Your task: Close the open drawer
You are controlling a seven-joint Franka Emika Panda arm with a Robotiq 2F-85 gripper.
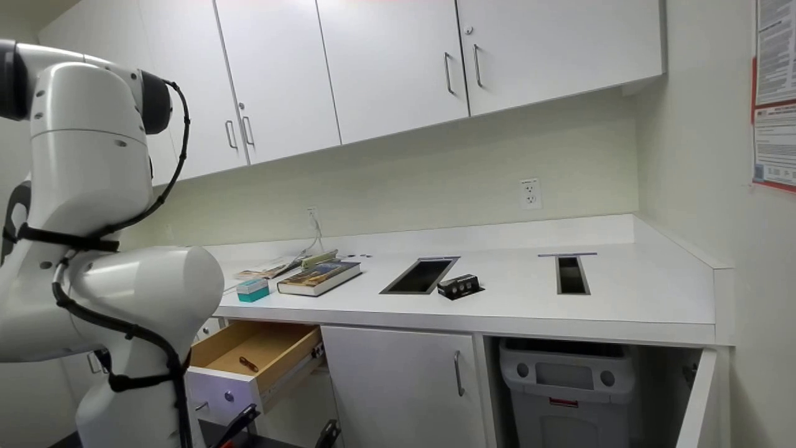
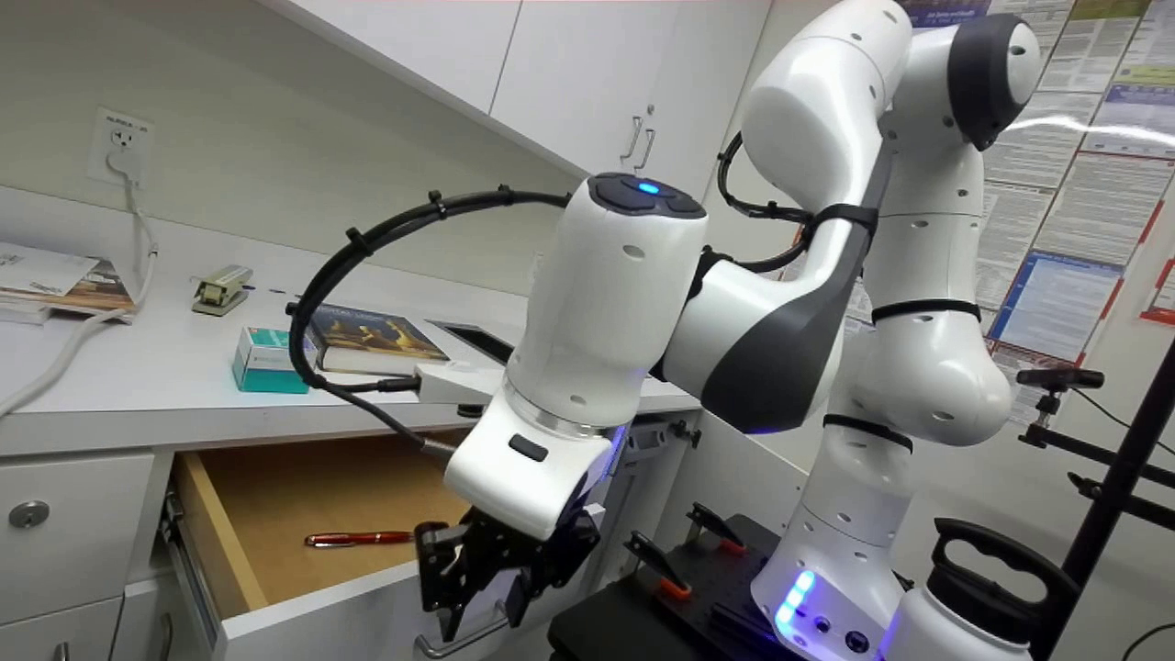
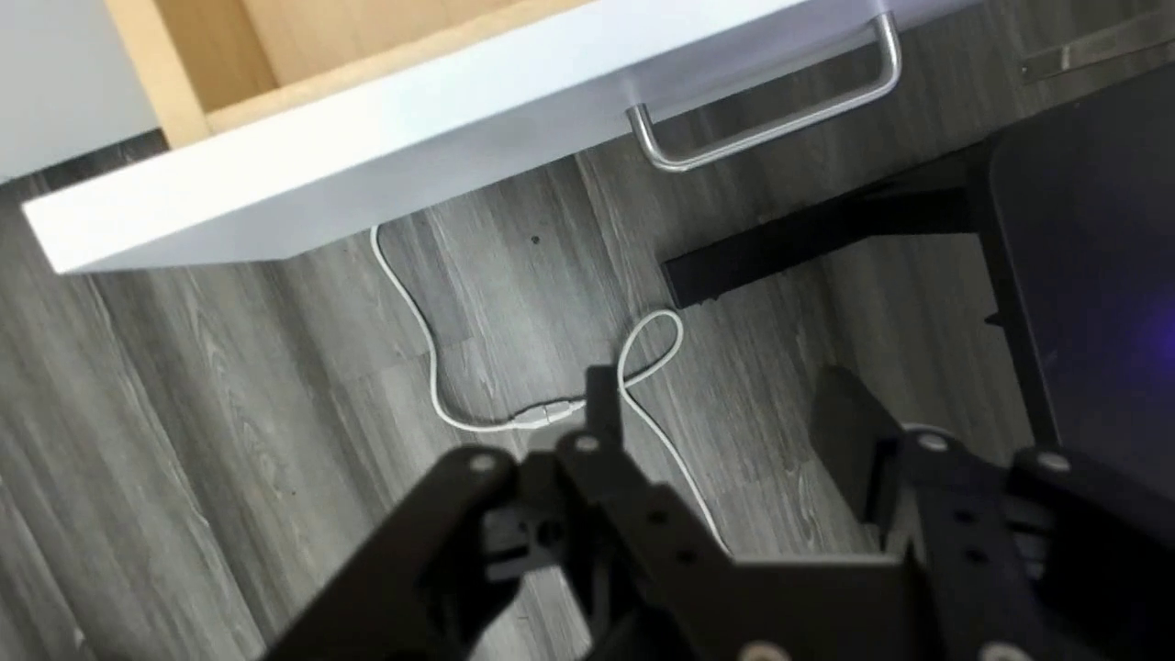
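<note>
The drawer stands pulled out under the counter, with its white front (image 1: 217, 395) and light wood sides. It shows in an exterior view (image 2: 340, 610) and at the top of the wrist view (image 3: 367, 156). Its metal bar handle (image 3: 771, 133) also shows in an exterior view (image 2: 422, 647). A red pen (image 2: 358, 539) lies inside. My gripper (image 2: 482, 624) points down on the outer side of the drawer front, near the handle. In the wrist view the gripper (image 3: 721, 404) is open and empty, its fingers over the floor and apart from the front.
A black stand (image 3: 1092, 275) with clamps (image 2: 661, 565) carries the arm base beside the drawer. A white cable (image 3: 679, 459) lies on the floor. A cabinet door (image 1: 696, 398) stands open before a grey bin (image 1: 566, 398). A book (image 1: 318, 278) and teal box (image 1: 252, 290) lie on the counter.
</note>
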